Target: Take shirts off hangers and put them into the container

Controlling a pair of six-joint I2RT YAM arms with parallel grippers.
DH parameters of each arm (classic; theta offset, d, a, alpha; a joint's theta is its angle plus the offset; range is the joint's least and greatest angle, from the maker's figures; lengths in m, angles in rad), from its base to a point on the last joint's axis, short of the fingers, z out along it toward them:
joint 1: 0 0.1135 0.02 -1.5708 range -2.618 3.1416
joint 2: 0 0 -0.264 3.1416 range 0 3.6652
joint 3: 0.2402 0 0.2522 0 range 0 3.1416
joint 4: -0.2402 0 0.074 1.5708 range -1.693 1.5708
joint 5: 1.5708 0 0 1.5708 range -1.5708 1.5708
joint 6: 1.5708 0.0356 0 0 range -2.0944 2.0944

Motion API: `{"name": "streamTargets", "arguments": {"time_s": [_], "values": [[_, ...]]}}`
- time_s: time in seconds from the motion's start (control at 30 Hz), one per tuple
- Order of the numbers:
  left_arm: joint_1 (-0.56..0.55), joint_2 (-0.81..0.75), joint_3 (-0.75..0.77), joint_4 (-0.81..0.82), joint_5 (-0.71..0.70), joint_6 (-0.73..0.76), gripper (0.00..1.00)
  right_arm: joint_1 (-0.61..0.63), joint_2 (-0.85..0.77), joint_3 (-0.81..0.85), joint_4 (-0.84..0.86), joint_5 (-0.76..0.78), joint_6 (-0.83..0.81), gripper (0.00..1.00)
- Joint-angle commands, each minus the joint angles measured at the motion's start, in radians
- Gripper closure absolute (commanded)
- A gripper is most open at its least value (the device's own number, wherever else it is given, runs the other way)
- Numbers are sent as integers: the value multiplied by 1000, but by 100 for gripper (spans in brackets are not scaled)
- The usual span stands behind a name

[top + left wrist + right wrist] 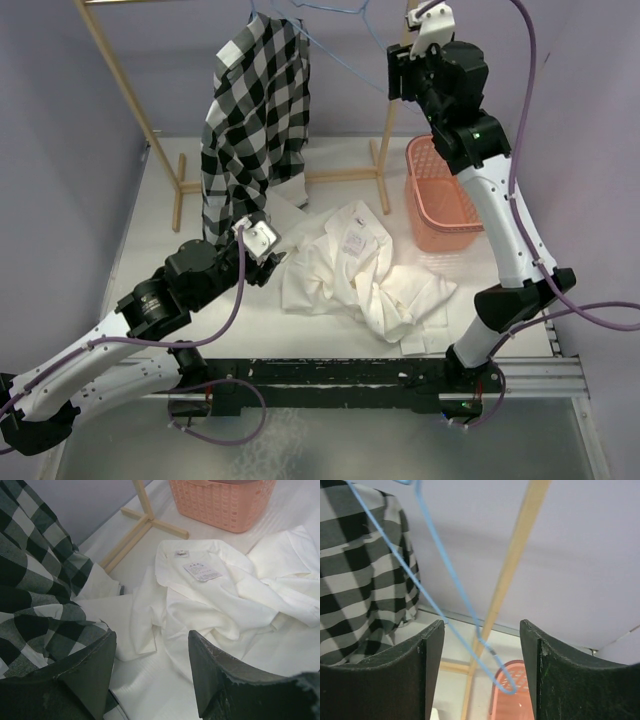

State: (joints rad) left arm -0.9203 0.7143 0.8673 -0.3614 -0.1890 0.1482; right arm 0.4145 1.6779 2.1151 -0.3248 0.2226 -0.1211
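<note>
Both arms' jaws gape empty, but the left gripper [275, 262] sits nearer the crumpled white shirt [360, 272], lying at its three o'clock.

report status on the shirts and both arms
Left jaws open, low beside hanging plaid shirt. Right jaws open, up at blue hanger. White shirt heaped on table, outside basket. Rack post beside basket.
</note>
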Motion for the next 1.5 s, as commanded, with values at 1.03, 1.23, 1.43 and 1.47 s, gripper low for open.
{"name": "streamTargets", "arguments": {"time_s": [1.03,1.23,1.43,1.47], "values": [[2,12,10,16,17,-16,37,-54,55,23,90,-360,256,41],[3,13,10,15,17,-17,37,-25,81,50,75,-344,246,42],[2,16,10,15,22,-17,37,4,98,78,33,-260,199,46],[2,15,9,16,22,-17,37,8,101,81,31,-252,196,47]]}}
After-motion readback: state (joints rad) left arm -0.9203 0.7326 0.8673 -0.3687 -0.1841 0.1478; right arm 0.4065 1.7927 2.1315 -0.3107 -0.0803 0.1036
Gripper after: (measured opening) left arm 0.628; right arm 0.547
